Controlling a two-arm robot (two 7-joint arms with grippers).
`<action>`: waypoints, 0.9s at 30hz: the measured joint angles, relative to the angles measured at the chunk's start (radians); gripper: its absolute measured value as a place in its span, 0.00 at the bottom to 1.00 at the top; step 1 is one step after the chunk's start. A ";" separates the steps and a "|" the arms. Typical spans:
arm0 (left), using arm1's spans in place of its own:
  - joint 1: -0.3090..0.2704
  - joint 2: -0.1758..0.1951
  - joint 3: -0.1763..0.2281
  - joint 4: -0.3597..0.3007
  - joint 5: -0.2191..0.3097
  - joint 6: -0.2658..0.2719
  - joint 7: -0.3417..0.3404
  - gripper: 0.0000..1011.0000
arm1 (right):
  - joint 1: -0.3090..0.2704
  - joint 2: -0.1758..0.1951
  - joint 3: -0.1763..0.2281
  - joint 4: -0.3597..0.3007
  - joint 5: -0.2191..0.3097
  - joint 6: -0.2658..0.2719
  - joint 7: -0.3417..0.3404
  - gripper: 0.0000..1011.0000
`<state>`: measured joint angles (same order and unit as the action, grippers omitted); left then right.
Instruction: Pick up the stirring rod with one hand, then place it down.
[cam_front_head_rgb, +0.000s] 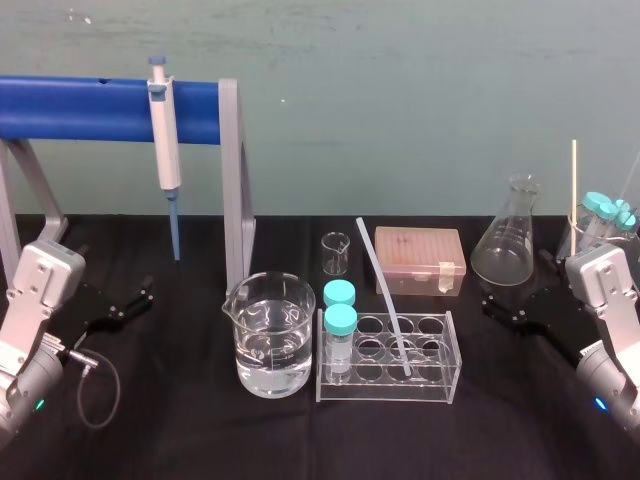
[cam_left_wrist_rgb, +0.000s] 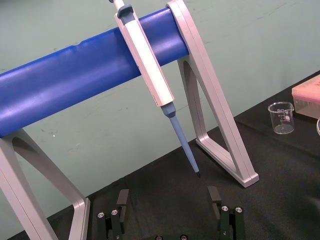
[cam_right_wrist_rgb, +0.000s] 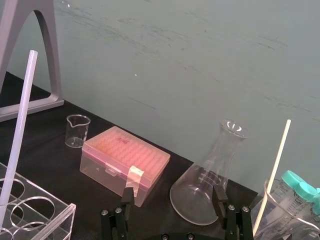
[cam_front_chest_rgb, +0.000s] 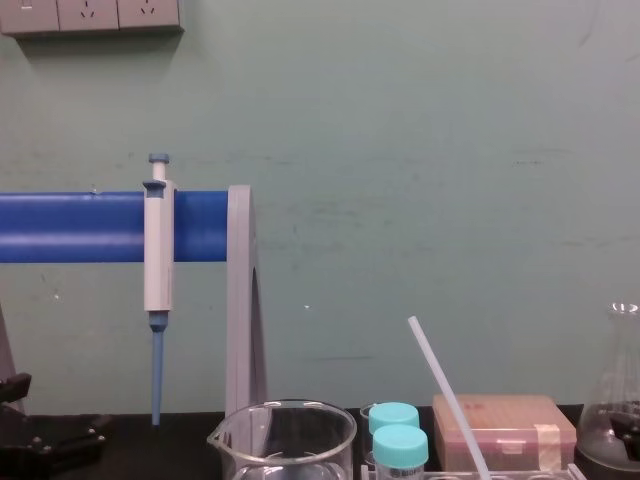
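**Location.** The stirring rod (cam_front_head_rgb: 383, 295) stands tilted in the clear rack (cam_front_head_rgb: 440, 388) near the middle of the table (cam_front_head_rgb: 180, 430), toward its front edge. Its lower end sits in a rack well and its upper end leans toward the back-left corner.

**Grippers.** The left gripper (cam_front_head_rgb: 138, 300) rests low near the table's left edge, with its fingers (cam_left_wrist_rgb: 122, 200) spread apart and holding nothing. The right gripper (cam_front_head_rgb: 497, 310) rests near the right edge, with its fingers (cam_right_wrist_rgb: 218, 196) likewise spread and empty.

**Handling.** Treat the rod as light, stiff, smooth and probably brittle. Expect it to slip or pivot between flat fingers. Take hold of the free length above the rack rim, close to mid-length, and draw it out along its own lean so that it does not lever against the rack.

**Visibility limits.**
- The rod's lower end shows only through the rack wall, so you cannot tell what it rests on.
- The chest view cuts off the rod's lower part.
- A second pale stick (cam_front_head_rgb: 574, 180) stands near the right edge. Do not mistake it for the rod.
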<state>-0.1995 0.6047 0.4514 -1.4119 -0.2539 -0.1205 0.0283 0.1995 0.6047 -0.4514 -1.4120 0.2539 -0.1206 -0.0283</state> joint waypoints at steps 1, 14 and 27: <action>0.000 0.000 0.000 0.000 0.000 0.000 0.000 0.99 | 0.000 0.000 0.000 0.000 0.000 0.000 0.000 0.99; 0.000 0.000 0.000 0.000 0.000 0.000 0.000 0.99 | -0.006 -0.011 0.054 -0.022 0.095 0.040 0.079 0.99; 0.000 0.000 0.000 0.000 0.000 0.000 0.000 0.99 | 0.042 -0.056 0.109 -0.128 0.335 0.238 0.317 0.99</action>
<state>-0.1995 0.6047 0.4514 -1.4120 -0.2539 -0.1205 0.0283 0.2413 0.5487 -0.3429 -1.5399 0.5889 0.1179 0.2889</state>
